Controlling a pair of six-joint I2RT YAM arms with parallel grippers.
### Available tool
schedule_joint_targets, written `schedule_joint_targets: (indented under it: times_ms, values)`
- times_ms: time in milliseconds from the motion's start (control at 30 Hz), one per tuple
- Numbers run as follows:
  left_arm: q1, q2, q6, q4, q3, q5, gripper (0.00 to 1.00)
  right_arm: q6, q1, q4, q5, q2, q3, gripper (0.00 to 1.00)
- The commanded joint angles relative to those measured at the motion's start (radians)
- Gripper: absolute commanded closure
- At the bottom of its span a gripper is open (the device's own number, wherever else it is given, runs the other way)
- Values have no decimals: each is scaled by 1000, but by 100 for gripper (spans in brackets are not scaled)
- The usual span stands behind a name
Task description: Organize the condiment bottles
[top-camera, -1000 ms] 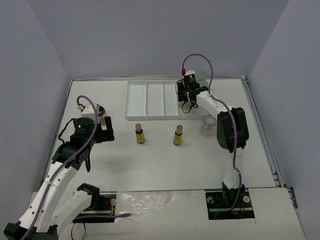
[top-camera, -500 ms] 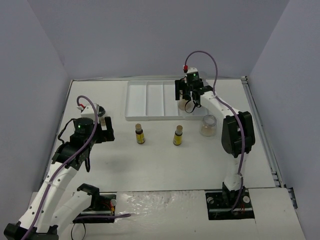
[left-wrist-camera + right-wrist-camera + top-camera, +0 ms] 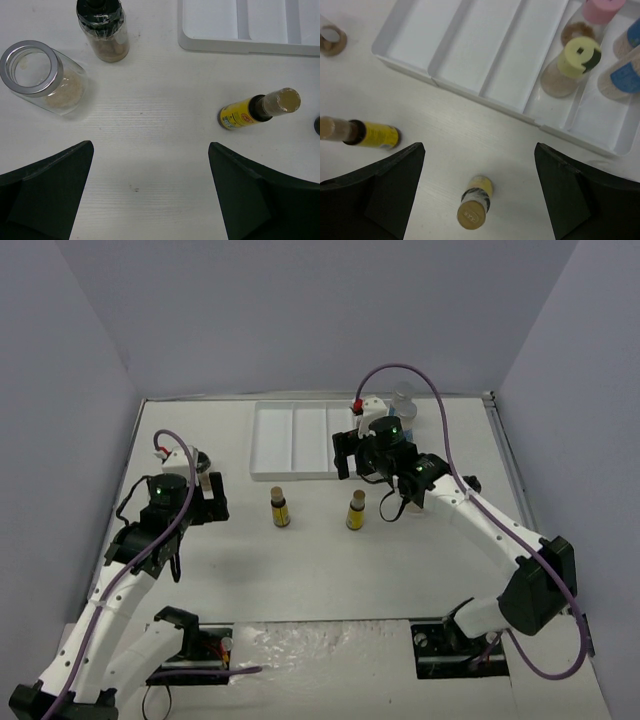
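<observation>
**A:** Where are the condiment bottles (image 3: 577,55)?
**B:** Several lie in the tray's (image 3: 445,35) 3 o'clock compartments. Two amber bottles (image 3: 279,508) stand loose at its 6 o'clock.
**A:** And the grippers?
**B:** Left gripper (image 3: 150,150) and right gripper (image 3: 479,160) are both spread wide and empty. The right one hangs near the nearer amber bottle (image 3: 472,210), probably lining up to collect it.

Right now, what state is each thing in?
Left end effector, open, empty.
Right end effector, open, empty.
Left amber bottle, upright on table.
Right amber bottle, upright on table.
Yellow-capped bottle, standing in tray.
Pink-capped bottle, standing in tray.
Clear jar, upright on table, part full.
Black-capped bottle, upright on table.
Tray, three left compartments empty.
</observation>
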Motion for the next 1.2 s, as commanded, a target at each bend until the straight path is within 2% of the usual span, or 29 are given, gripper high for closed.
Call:
schedule_joint_targets:
  times_ms: [0, 200, 533, 800, 1000, 1067, 1167]
  values:
    - [10, 11, -2, 57, 27, 7, 3, 8, 4, -6, 34, -29, -122, 12]
    - [13, 29, -5, 61, 27, 22, 3, 5, 47, -2, 34, -37, -184, 13]
    - [21, 31, -6, 66, 27, 28, 3, 31, 68, 26, 57, -14, -259, 24]
    - [25, 28, -6, 67, 25, 34, 3, 26, 82, 38, 78, -1, -244, 51]
    - [26, 22, -6, 64, 24, 31, 3, 22, 91, 22, 81, -34, -210, 95]
    - [26, 19, -6, 65, 25, 32, 3, 18, 96, -3, 81, -45, -184, 99]
    - [29, 21, -7, 66, 27, 38, 3, 8, 98, -23, 71, -54, -102, 100]
